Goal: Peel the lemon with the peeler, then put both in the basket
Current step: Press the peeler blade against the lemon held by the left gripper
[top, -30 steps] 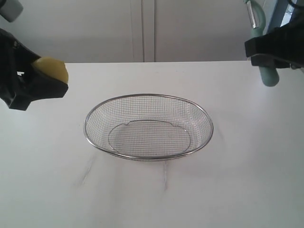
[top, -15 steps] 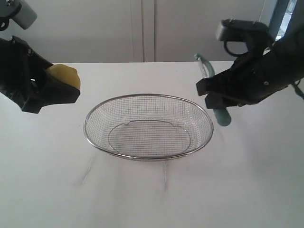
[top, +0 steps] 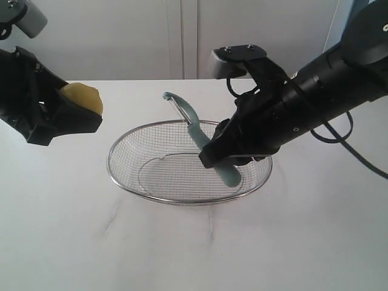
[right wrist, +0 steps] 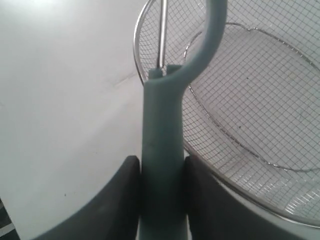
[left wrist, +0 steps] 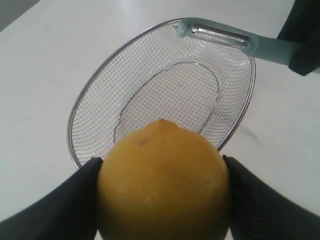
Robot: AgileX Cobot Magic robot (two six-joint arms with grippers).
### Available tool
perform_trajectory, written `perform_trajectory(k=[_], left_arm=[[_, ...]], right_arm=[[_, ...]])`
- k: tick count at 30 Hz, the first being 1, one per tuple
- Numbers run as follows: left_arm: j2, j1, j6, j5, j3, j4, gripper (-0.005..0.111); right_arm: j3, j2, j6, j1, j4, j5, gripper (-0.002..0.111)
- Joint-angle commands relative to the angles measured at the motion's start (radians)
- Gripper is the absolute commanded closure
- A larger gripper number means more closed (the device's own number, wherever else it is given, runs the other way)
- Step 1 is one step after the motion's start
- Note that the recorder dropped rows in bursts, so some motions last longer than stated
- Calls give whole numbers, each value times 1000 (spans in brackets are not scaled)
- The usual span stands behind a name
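Observation:
The yellow lemon (top: 83,97) hangs in the air left of the basket (top: 121,142), with my left gripper (top: 82,108) shut on it. In the left wrist view the lemon (left wrist: 162,182) fills the space between both black fingers, above the basket's rim (left wrist: 75,112). My right gripper (top: 221,156) is shut on the pale teal handle of the peeler (top: 194,124) and holds it slanted over the basket's right half, blade end up and toward the back. In the right wrist view the peeler (right wrist: 162,145) is pinched between the fingers beside the basket rim (right wrist: 136,50).
The basket stands mid-table on a white table (top: 194,242) with a pale wall and cabinet doors behind. My right arm (top: 315,91) reaches in from the upper right across the basket's right rim.
My right gripper has swung down and left from the upper right corner, bringing the peeler over the basket. The left gripper with the lemon shifted slightly right, then held still.

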Motion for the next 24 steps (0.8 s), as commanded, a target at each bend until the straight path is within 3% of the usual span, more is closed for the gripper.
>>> perform_trajectory(k=[1,17,24], left_arm=[[-4,-6,7,14,0,-34,107],[-4,-6,7,0,0,-73,107],[-4,-6,32,0,0,-102,107]], right_arm=[[4,-2,-43,1,31,-16,108],[2,146,-58,51,238,16,108],[-21,148,-265,56,440,169,108]])
